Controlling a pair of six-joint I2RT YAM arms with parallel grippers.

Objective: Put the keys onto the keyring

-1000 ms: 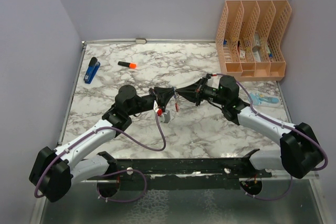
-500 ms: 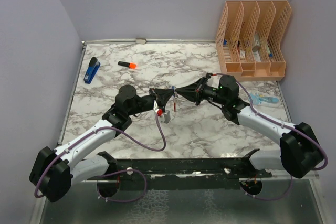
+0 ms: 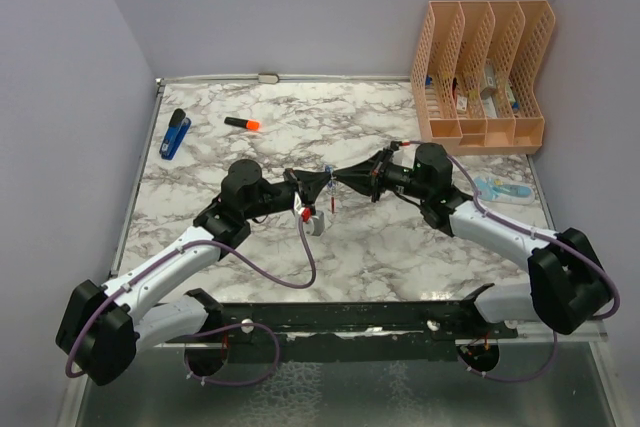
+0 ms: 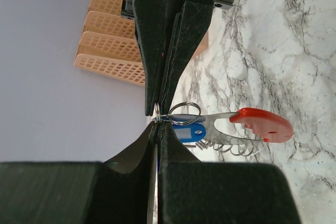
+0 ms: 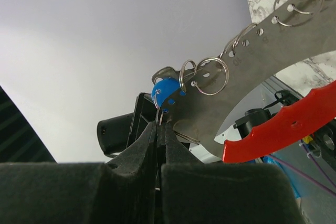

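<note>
Both arms met over the middle of the marble table (image 3: 400, 247), wrists turned toward each other with fingertips almost touching. The right gripper (image 5: 159, 124) was closed, its fingers pinching the narrow end of the keyring (image 4: 262, 125), which was held clear of the table. The keyring consisted of a curved silvery metal strip (image 5: 247, 61) pierced with a row of holes and a bright red crescent (image 5: 286, 127) forming the opposite side. Several small wire rings (image 5: 212, 76) hung through the holes along the strip. The blue-headed key (image 4: 186, 134) sat just beside the gripped end of the strip, touching it, close to the fingertips of both grippers. The left gripper (image 4: 157, 129) was also closed, with its fingers pressed together and their tips directly against those of the right gripper at the same end of the keyring. Whether it pinched a wire ring, the key or the strip itself could not be determined. An orange-and-black marker (image 3: 243, 124) and a dark-blue stapler-like object (image 3: 175, 134) lay at the far left of the table, well apart from the grippers. An orange desk organiser (image 3: 480, 72) stood at the far right corner.
</note>
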